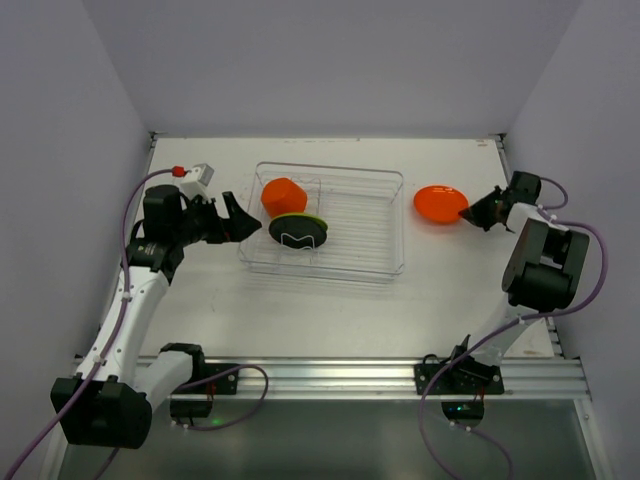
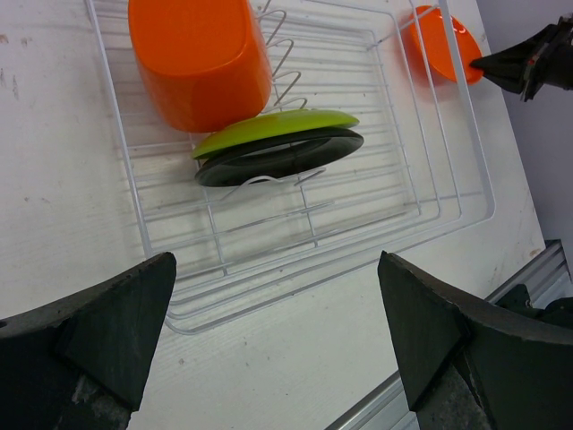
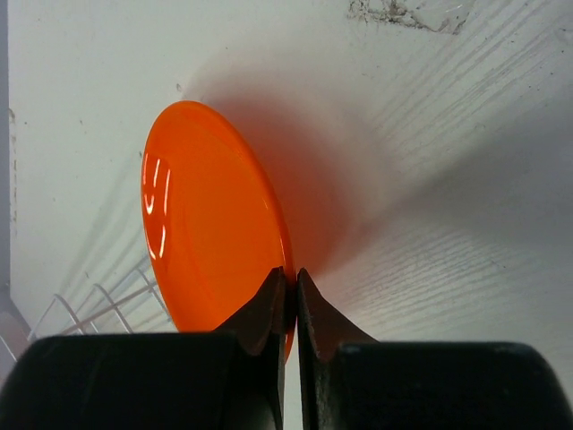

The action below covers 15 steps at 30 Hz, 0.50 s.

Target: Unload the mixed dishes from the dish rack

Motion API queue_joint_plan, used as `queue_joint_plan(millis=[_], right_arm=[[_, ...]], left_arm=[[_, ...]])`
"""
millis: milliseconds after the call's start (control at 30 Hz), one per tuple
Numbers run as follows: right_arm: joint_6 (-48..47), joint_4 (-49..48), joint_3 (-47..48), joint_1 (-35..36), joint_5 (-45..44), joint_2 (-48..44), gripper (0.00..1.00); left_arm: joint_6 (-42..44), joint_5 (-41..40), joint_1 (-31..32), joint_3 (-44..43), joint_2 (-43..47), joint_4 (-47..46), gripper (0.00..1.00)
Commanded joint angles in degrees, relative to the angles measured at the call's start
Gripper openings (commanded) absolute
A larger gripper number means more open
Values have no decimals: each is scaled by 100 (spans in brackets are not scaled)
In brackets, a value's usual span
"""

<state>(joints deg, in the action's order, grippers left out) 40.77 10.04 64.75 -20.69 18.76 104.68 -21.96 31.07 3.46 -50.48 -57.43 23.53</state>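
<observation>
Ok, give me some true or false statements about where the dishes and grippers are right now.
1. The right gripper is shut on the orange plate. True.
2. The orange plate sits inside the rack. False: it is outside, on the rack's right.
3. The left gripper is open and holds nothing. True.
4. The green plate lies under the black plate. False: green stands behind it.
5. The cup is in the rack. True.

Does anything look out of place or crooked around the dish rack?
Nothing is spilled or broken. The lime-green plate stands behind the black plate, both tilted on edge between the wire dividers of the dish rack. The orange plate is outside, held on edge by the right gripper.
</observation>
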Motion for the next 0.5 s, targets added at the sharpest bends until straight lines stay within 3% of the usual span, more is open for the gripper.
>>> queue_joint_plan(millis=[0, 367, 433, 467], right_arm=[[-96, 103, 117, -5, -31, -36, 6], [-114, 375, 398, -5, 260, 149, 12], [-166, 445, 433, -5, 268, 158, 17], [-166, 472, 442, -14, 277, 166, 26]], left_arm=[[-46, 66, 49, -270, 65, -217, 100], [-19, 57, 49, -313, 21, -226, 100], [-19, 57, 49, -305, 21, -217, 100], [-19, 48, 49, -296, 21, -217, 100]])
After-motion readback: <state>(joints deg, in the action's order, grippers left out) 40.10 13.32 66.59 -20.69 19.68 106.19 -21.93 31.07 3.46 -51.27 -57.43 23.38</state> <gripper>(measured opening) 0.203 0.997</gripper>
